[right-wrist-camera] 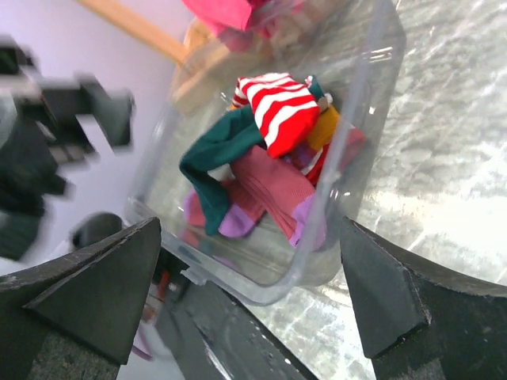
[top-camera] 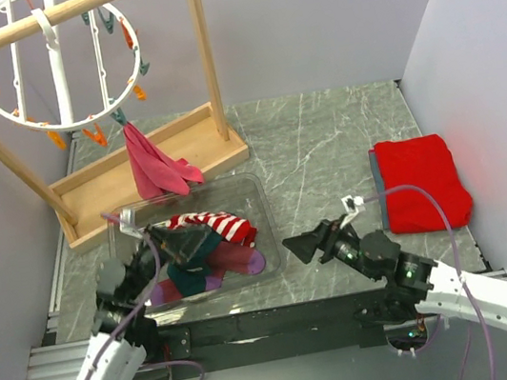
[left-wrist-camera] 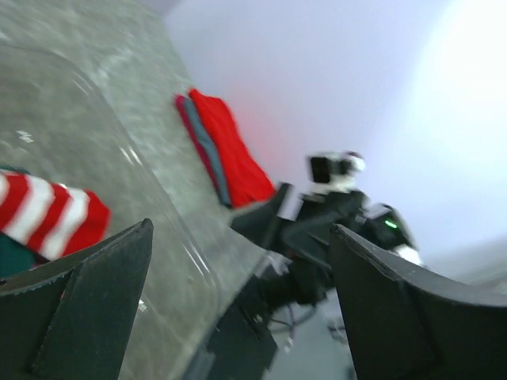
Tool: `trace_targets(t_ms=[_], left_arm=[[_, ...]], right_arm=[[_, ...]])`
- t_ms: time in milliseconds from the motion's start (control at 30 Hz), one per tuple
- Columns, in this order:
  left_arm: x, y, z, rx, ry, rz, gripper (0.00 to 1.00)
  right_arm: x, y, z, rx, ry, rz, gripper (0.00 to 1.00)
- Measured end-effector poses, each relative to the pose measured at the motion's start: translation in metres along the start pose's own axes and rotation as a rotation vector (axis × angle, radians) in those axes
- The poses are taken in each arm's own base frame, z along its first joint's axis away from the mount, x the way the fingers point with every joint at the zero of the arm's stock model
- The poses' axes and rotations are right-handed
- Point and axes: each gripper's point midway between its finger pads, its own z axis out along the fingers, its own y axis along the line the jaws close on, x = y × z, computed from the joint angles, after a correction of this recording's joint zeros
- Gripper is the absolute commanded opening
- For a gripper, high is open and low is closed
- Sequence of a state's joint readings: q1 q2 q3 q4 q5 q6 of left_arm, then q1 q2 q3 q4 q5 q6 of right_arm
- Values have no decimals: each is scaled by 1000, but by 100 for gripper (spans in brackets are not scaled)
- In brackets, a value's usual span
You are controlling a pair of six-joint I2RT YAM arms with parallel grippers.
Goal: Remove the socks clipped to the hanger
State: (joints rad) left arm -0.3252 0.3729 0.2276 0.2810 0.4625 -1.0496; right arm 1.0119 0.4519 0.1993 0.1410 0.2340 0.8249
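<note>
The white round hanger [top-camera: 55, 62] hangs from the wooden rail at the back left. One magenta pink sock [top-camera: 155, 167] still hangs clipped under it. A red-and-white striped sock [top-camera: 216, 225], a dark teal sock [top-camera: 189, 272] and a maroon sock with purple toes [top-camera: 240, 258] lie in a clear plastic bin [top-camera: 233, 180]. My left gripper [top-camera: 180, 245] is open and empty over the bin's socks. My right gripper [top-camera: 306, 244] is open and empty, low over the table just right of the bin. The right wrist view shows the striped sock [right-wrist-camera: 281, 107], the teal sock [right-wrist-camera: 218, 154] and the maroon sock [right-wrist-camera: 277, 190].
The wooden rail frame [top-camera: 205, 53] and its base tray [top-camera: 99, 190] stand behind the bin. A folded red cloth [top-camera: 418, 183] lies at the right and also shows in the left wrist view [left-wrist-camera: 230, 150]. Grey walls close in on both sides.
</note>
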Motion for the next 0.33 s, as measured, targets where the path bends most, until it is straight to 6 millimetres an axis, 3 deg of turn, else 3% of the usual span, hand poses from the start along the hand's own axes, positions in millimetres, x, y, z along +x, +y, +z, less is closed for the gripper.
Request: trace_targets(t_ms=[133, 333], left_arm=[[22, -12, -25, 149, -3, -29, 96], [27, -34, -39, 252, 16, -62, 97]], right_arm=[[3, -16, -10, -37, -83, 117, 100], [-42, 16, -32, -196, -254, 297, 100]])
